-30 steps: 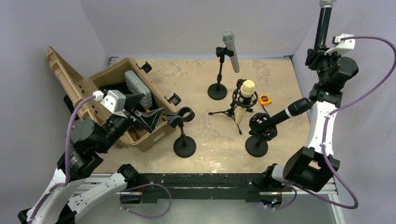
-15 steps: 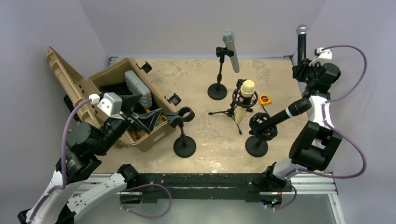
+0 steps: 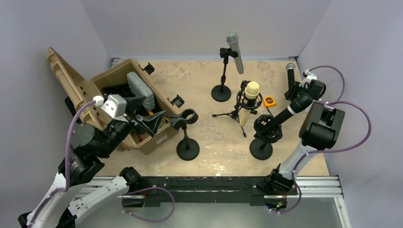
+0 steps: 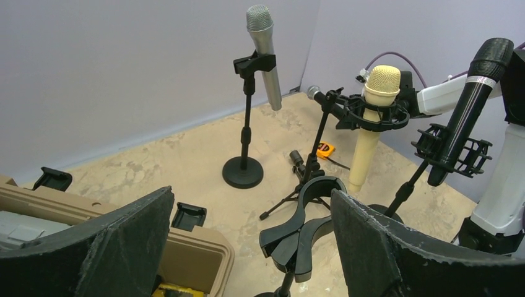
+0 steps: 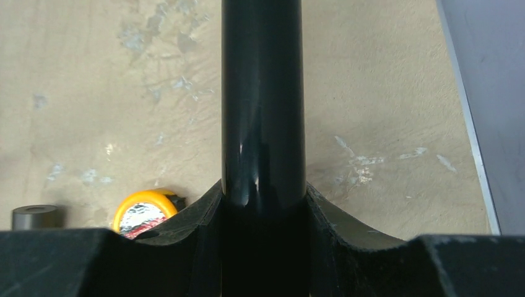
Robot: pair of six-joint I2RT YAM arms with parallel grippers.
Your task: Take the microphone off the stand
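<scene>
Right end effector (image 5: 262, 201) is pinching the glossy black cylindrical microphone (image 5: 262, 93) by its barrel at 2 o'clock; looks stiff, slick, probably top-heavy.

At frame left, on the desk (image 3: 209, 137): case (image 3: 159, 141), with the left pincer (image 3: 149, 114) over its near right corner. Just right of the case: empty stand (image 3: 187, 140). Upper centre: rear microphone (image 3: 235, 51) on a tall stand (image 3: 221, 91). Below that, mid-frame: tripod microphone (image 3: 249, 97), tape measure (image 3: 269, 100) just right of it. Lower right of the tripod: slanted microphone (image 3: 290, 113) on a low stand (image 3: 261, 148). Upper right: held microphone (image 3: 290, 75), tilted well over in the right pincer (image 3: 293, 88).
</scene>
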